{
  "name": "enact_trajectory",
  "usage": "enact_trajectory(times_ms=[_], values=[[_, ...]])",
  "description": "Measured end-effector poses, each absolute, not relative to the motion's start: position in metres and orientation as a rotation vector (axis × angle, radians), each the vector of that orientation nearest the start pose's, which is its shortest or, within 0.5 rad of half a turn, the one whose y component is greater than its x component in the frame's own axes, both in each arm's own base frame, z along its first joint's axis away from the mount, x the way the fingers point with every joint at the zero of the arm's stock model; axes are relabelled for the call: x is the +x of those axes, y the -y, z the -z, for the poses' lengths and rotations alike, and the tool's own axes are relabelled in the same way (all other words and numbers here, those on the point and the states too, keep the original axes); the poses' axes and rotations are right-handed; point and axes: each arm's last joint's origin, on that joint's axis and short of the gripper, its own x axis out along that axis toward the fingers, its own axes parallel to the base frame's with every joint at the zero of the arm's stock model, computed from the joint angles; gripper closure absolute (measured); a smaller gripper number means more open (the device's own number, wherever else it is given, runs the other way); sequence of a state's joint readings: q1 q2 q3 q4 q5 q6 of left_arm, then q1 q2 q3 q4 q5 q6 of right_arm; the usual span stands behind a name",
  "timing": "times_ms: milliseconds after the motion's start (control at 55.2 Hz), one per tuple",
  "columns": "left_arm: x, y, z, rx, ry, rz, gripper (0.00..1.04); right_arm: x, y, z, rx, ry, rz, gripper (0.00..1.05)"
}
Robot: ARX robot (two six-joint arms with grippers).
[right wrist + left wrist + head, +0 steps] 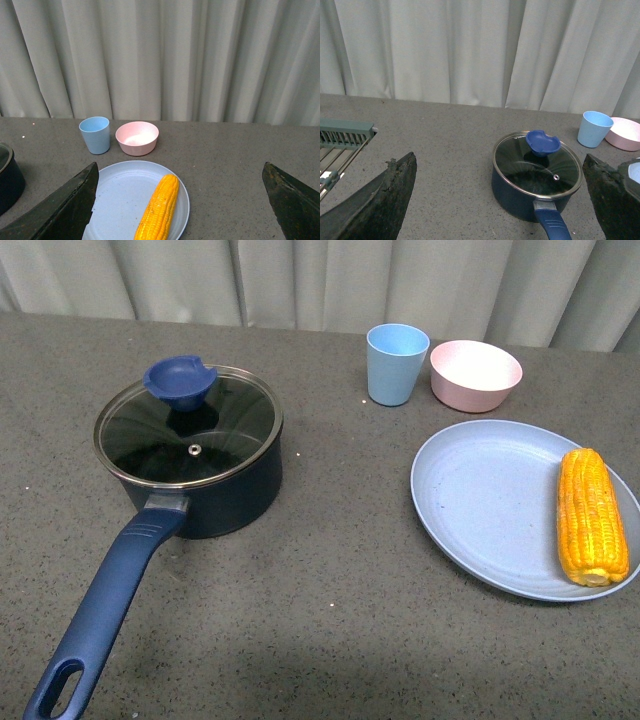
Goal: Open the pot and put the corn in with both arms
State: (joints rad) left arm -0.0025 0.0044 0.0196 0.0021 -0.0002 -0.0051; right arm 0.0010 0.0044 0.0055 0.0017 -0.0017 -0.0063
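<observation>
The navy-blue pot (225, 495) stands on the left of the grey table, closed by a glass lid (190, 430) with a blue knob (180, 380). Its long handle (105, 615) points toward me. The corn (591, 516) lies on the right side of a light blue plate (480, 500). Neither arm shows in the front view. In the left wrist view my left gripper (502, 200) is open, its fingers wide apart, with the pot (520, 197) between and beyond them. In the right wrist view my right gripper (180, 200) is open, well back from the corn (159, 207).
A light blue cup (396, 363) and a pink bowl (476, 375) stand behind the plate. A grey-green rack (342, 137) sits at the table's left in the left wrist view. Pale curtains hang behind the table.
</observation>
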Motion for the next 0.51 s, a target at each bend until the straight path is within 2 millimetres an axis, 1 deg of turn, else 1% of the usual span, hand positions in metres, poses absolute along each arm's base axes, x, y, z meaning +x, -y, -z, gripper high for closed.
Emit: enact_trajectory(times_ms=[507], values=[[0.0967, 0.0002, -0.1701, -0.005, 0.017, 0.002, 0.06, 0.0976, -0.0001, -0.1652, -0.006, 0.003, -0.003, 0.09]])
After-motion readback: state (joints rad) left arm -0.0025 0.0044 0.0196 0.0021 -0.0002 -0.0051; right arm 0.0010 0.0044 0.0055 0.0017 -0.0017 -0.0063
